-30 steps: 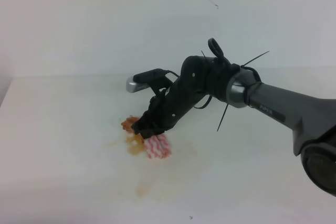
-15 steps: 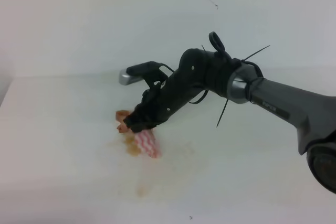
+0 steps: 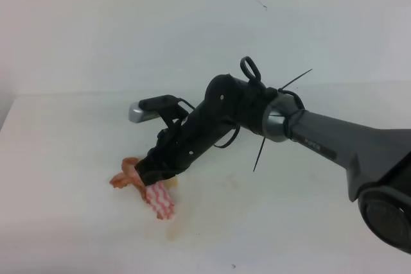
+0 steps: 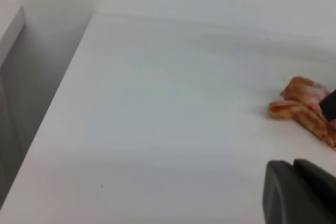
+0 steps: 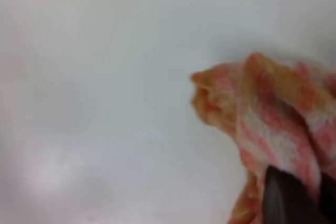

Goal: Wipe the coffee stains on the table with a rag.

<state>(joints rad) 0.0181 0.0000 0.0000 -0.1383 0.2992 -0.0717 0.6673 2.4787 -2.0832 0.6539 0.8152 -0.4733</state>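
Note:
My right gripper (image 3: 149, 176) reaches across to the left half of the white table (image 3: 58, 133) and is shut on the rag (image 3: 159, 201). The rag's red-and-white striped part hangs below the fingers, and its brown-orange end (image 3: 124, 178) trails left on the surface. A faint tan smudge of the coffee stains (image 3: 172, 231) lies just in front of the rag. In the right wrist view the rag (image 5: 273, 114) fills the right side above a dark fingertip (image 5: 286, 198). In the left wrist view the rag (image 4: 305, 109) lies at the right edge, and a dark part of the left gripper (image 4: 296, 192) shows low right.
The table's left edge (image 4: 50, 114) drops off beside a grey wall. A white wall (image 3: 192, 24) rises behind the table. The right arm's dark link (image 3: 334, 142) stretches from the right across the middle, with cable ties sticking out.
The right gripper has dragged the rag left and toward the front of the table. The brown patch where the rag lay before has faded to a faint mark.

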